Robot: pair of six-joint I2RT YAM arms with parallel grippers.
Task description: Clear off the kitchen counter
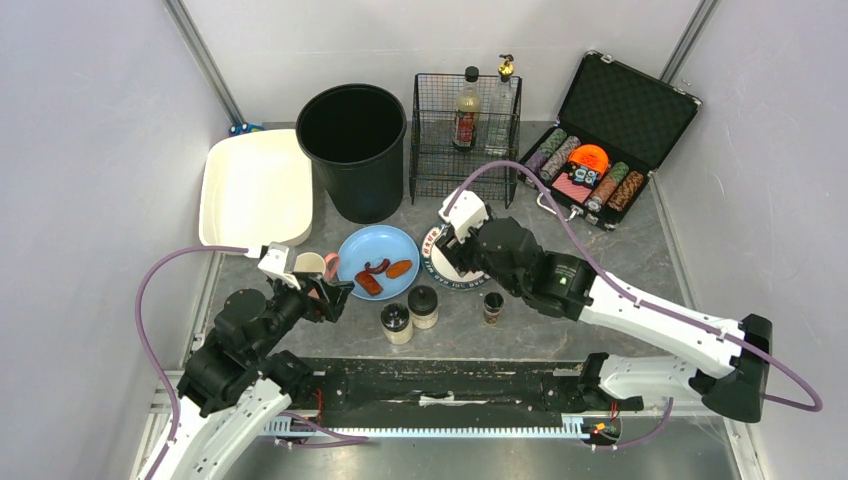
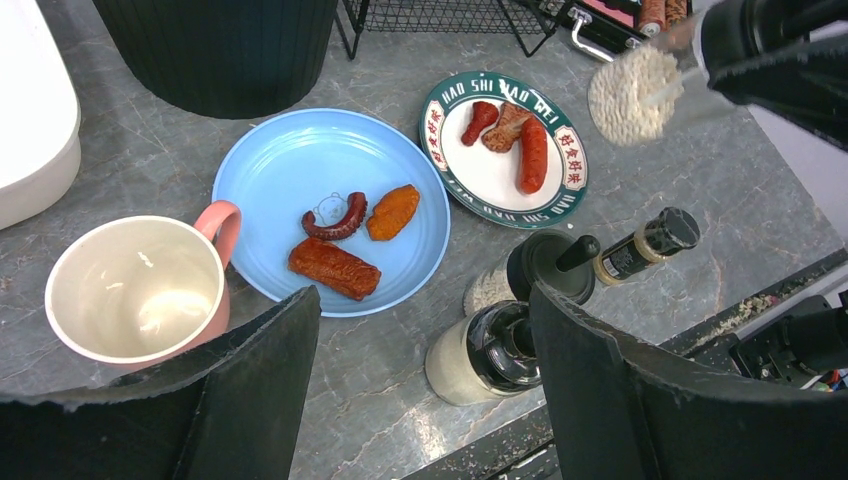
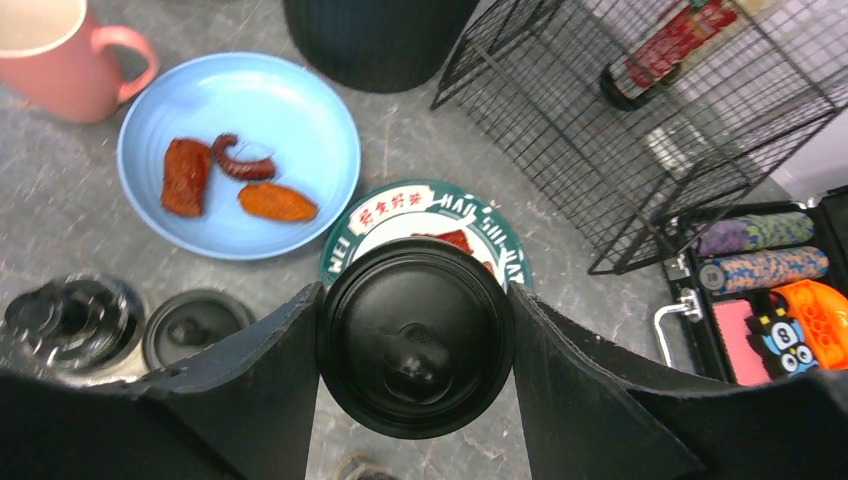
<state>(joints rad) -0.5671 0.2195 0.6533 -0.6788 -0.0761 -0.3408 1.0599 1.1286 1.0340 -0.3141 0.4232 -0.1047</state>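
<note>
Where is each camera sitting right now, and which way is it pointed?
Top external: high behind the bases, looking down on the kitchen counter; both arms show.
Left wrist: on the left arm, looking down past the open left end effector at the blue plate and pink mug.
Right wrist: on the right arm, looking down past the right end effector, closed on a black-lidded jar.
Shared: both wrist views show the blue plate and green-rimmed plate.

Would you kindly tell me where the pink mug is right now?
In the left wrist view the mug stands on the counter at the left, its handle by the blue plate, ahead of the open left hand, near the white tray.
</note>
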